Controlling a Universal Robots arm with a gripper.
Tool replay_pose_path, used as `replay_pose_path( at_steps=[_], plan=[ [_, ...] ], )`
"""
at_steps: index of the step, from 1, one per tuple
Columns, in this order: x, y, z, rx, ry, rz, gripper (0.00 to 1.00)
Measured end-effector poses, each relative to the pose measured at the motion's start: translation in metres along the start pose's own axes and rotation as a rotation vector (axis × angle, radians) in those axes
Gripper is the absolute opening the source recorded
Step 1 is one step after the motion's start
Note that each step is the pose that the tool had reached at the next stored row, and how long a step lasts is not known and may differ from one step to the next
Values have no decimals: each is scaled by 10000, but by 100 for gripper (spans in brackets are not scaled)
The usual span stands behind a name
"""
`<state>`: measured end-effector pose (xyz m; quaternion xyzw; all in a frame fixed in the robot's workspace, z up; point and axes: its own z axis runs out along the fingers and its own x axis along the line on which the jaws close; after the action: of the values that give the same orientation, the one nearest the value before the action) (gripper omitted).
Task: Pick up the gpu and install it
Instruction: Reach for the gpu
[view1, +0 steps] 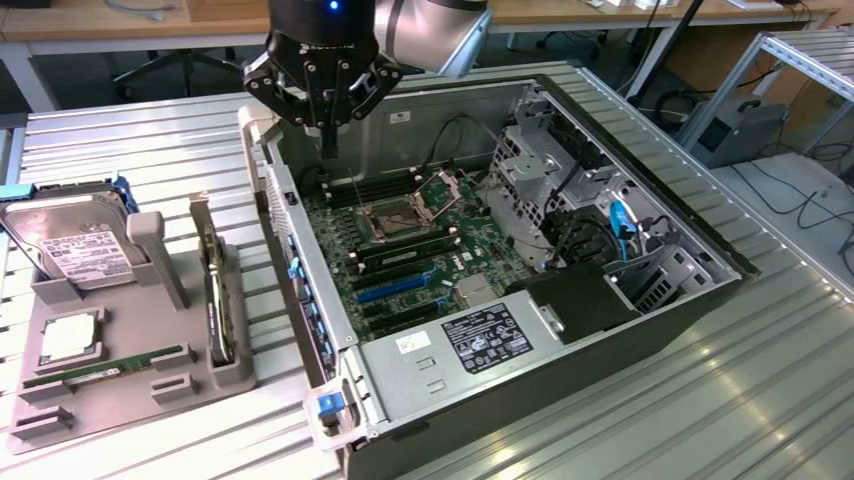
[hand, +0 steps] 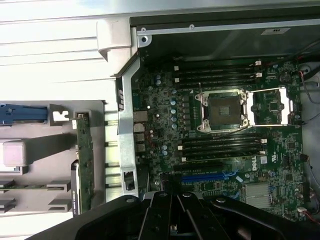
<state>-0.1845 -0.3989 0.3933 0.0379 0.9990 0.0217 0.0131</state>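
Beside the open case (view1: 574, 370), gpu (view1: 214, 290) stands racked (hard drive (view1: 80, 245) alongside).

We see the gripper (view1: 326, 148) over the open computer case (view1: 627, 350), and the gpu (view1: 216, 300) standing in its holder (view1: 167, 265).

The gripper hangs with its fingers pressed together above the far corner of the case, over the edge of the motherboard (view1: 400, 250) near the processor socket (view1: 398, 214). On the exterior view's left, well apart from it, we find the gpu set on edge in a slot of the grey holder on the slatted metal table (view1: 747, 400). In the same holder a silver hard drive (view1: 80, 250) with a white label leans upright, and a narrow green memory stick (view1: 114, 365) lies nearer the front.
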Motion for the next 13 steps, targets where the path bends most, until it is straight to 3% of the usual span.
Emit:
replay_pose_path(
  at_steps=[13],
  plan=[
    [53,-4,-2,0,0,0,11]
  ],
)
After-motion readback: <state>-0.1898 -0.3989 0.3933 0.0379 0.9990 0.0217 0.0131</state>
